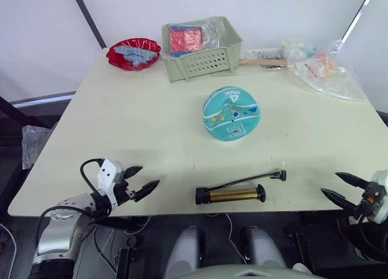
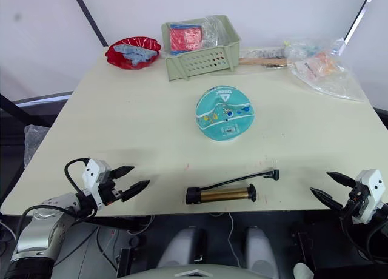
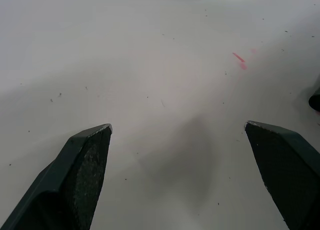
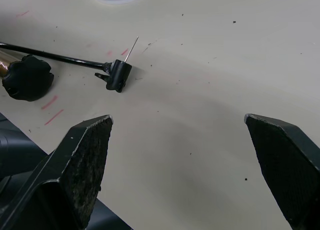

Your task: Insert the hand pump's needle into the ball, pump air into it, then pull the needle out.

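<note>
The left gripper [image 1: 140, 178] hovers over the near left edge of the table [image 1: 145, 127], jaws spread wide and empty. To its right, well apart, the hand pump [image 1: 230, 195] lies flat along the near edge, its black handle toward the right gripper. The thin hose [image 1: 248, 181] runs beside the barrel and ends in a small black fitting, from which the needle [image 4: 131, 49] points toward the ball [image 1: 231, 113]. The ball sits farther back near the table's middle, well clear of the pump. At the far right, the right gripper [image 1: 338, 187] hovers over the table's near corner, jaws also wide and empty.

Nothing is grasped yet, so picking up comes first. A sound approach is probably to have the right jaws close on the black fitting rather than the bare pin, which looks easy to bend, while the left steadies the ball.
</note>
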Robot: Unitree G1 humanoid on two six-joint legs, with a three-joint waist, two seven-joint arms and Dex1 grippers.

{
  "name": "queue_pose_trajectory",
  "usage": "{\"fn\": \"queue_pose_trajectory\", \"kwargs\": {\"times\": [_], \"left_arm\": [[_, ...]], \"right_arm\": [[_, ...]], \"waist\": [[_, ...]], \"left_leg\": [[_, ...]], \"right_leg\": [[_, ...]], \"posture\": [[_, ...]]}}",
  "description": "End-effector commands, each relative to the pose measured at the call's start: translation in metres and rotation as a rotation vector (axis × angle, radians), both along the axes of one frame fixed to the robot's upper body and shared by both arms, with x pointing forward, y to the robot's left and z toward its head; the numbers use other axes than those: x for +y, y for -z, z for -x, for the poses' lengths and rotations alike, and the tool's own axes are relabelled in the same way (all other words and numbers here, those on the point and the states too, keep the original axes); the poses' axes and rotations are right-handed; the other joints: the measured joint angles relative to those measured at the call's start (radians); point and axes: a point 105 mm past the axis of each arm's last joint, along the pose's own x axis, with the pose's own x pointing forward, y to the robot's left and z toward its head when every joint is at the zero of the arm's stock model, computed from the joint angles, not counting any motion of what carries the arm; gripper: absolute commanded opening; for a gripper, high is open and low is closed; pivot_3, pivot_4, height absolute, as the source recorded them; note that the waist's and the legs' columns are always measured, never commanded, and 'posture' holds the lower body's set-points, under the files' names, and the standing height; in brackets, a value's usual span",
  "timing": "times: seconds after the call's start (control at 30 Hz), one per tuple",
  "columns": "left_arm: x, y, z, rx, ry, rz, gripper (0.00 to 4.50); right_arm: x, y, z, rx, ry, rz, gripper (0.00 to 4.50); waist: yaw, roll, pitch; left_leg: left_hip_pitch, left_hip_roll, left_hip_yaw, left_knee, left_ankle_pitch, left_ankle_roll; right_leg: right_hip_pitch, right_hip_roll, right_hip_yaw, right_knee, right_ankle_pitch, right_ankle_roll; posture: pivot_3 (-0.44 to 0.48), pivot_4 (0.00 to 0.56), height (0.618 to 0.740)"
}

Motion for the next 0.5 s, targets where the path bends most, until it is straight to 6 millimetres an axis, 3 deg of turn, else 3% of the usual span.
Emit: {"fn": "queue_pose_trajectory", "kwargs": {"times": [0.03, 0.3, 0.5], "left_arm": [[-0.001, -0.008, 0.0, -0.029, 0.011, -0.016, 4.5], [-0.003, -0.011, 0.005, -0.039, 0.035, -0.017, 4.5], [-0.014, -0.021, 0.0, -0.053, 0.125, -0.02, 4.5]], "right_arm": [[-0.007, -0.014, -0.001, -0.074, 0.021, 0.007, 4.43], [-0.01, -0.016, -0.007, -0.097, 0.075, -0.02, 4.43], [-0.002, -0.018, -0.006, -0.12, 0.016, -0.002, 4.43]], "waist": [[0.001, 0.0, 0.0], [0.001, 0.0, 0.0], [0.002, 0.0, 0.0]], "left_leg": [[0.0, 0.0, 0.0, 0.0, 0.0, 0.0], [0.0, 0.0, 0.001, 0.0, 0.0, 0.0], [0.0, 0.0, 0.001, 0.0, 0.0, 0.0]], "right_leg": [[0.0, 0.0, 0.0, 0.0, 0.0, 0.0], [0.0, 0.0, 0.0, 0.0, 0.0, 0.0], [0.0, 0.0, -0.001, 0.0, 0.0, 0.0]], "posture": [[0.0, 0.15, 0.74], [0.0, 0.15, 0.74], [0.0, 0.15, 0.74]]}}
